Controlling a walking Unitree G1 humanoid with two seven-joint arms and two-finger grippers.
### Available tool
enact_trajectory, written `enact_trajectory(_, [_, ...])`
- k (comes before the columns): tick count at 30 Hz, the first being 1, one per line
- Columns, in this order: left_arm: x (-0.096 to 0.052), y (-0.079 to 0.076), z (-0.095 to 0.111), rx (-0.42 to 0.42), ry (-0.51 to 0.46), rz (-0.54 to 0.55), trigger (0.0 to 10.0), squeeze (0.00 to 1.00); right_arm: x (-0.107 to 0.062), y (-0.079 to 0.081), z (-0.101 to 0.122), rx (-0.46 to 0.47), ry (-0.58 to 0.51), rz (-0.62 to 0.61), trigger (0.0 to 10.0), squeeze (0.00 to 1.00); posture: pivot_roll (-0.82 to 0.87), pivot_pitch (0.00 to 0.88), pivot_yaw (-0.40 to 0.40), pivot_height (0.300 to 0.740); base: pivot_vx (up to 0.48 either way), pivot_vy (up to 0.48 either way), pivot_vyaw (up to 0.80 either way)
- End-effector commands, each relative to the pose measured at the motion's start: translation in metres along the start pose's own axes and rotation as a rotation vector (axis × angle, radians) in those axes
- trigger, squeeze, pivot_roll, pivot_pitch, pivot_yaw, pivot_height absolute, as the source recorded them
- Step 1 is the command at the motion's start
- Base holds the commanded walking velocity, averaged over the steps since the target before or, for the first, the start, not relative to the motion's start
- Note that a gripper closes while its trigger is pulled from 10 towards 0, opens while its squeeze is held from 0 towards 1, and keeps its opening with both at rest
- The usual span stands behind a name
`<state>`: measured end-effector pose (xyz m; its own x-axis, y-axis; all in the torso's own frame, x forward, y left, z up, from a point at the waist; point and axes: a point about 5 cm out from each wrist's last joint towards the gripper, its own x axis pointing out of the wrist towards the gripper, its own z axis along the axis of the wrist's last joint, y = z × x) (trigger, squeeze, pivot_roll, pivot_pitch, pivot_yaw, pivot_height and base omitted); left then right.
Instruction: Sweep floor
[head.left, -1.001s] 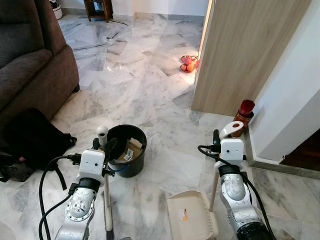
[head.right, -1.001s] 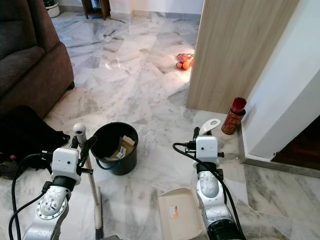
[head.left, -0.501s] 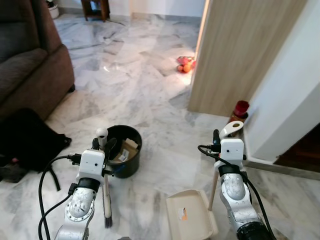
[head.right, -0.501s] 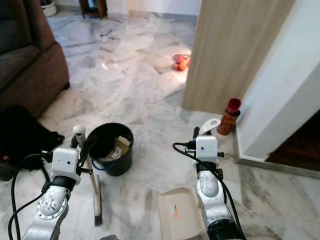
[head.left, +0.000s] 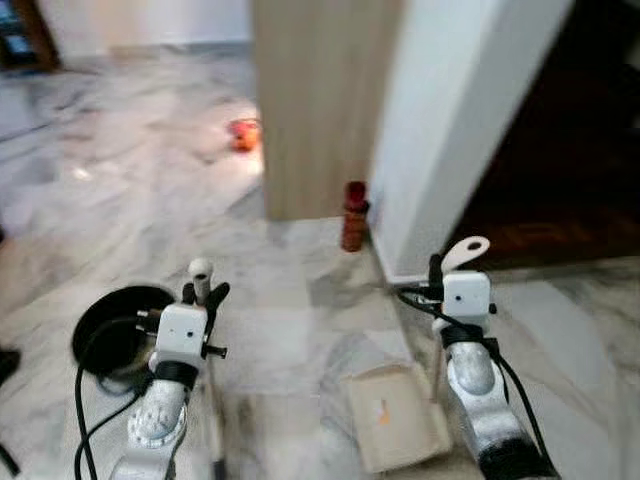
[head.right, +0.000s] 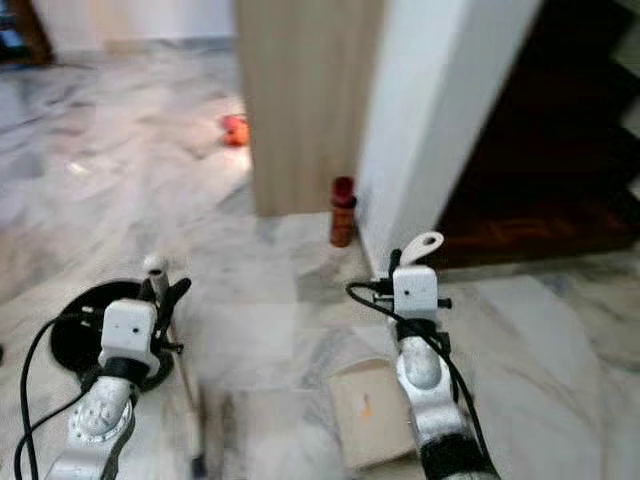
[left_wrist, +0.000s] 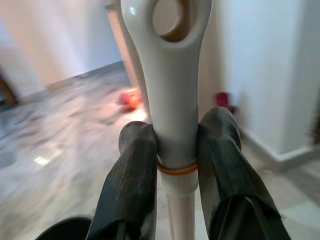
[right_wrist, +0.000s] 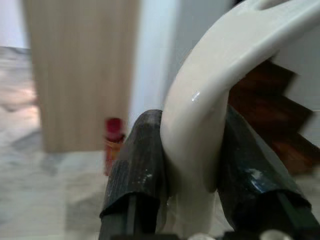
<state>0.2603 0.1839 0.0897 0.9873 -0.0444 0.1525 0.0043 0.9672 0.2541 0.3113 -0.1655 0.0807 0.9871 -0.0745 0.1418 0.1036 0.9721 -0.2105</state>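
My left gripper (head.left: 205, 292) is shut on the white broom handle (head.left: 200, 271), just below its rounded top with a hanging hole (left_wrist: 172, 75). The broom shaft (head.left: 214, 420) runs down to the marble floor beside that arm. Over on the other side, my right gripper (head.left: 437, 270) is shut on the curved white dustpan handle (head.left: 466, 249), seen close up in the right wrist view (right_wrist: 220, 60). The beige dustpan (head.left: 396, 416) rests flat on the floor between my arms, nearer the right one.
A black bucket (head.left: 112, 336) stands on the floor to my left. A red bottle (head.left: 354, 214) sits at the foot of a wooden panel (head.left: 320, 100) and a white wall (head.left: 450, 120). Dark steps (head.left: 560, 160) lie to the right. Orange items (head.left: 242, 133) lie farther off.
The whole view has swung to the right and is blurred. The sofa and black bag have left the picture, and the bucket now sits at far left. Both grippers keep their hold.
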Motion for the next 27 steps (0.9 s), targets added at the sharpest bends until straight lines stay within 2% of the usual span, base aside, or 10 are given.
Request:
enact_trajectory(1, [0.0027, -0.0002, 0.0068, 0.011, -0.036, 0.001, 10.0, 0.00, 0.0002, -0.0001, 0.0022, 0.015, -0.014, -0.004, 10.0, 0.00, 0.08, 0.090, 0.001, 0.740, 0.000, 0.000, -0.80])
enact_trajectory(16, [0.0036, 0.0013, 0.0061, 0.023, -0.034, 0.005, 10.0, 0.00, 0.0006, -0.0011, 0.0024, 0.012, -0.014, -0.008, 10.0, 0.00, 0.08, 0.094, -0.001, 0.740, 0.000, 0.000, -0.80])
enact_trajectory(21, [0.0048, 0.0017, 0.0066, 0.023, -0.037, 0.006, 10.0, 0.00, 0.0007, -0.0013, 0.0025, 0.012, -0.015, -0.009, 10.0, 0.00, 0.08, 0.094, -0.001, 0.740, 0.000, -0.342, -0.80])
enact_trajectory(27, [0.0049, 0.0014, 0.0069, 0.019, -0.038, 0.005, 10.0, 0.00, 0.0009, -0.0012, 0.0027, 0.011, -0.016, -0.008, 10.0, 0.00, 0.07, 0.092, -0.002, 0.740, 0.000, 0.000, -0.80])
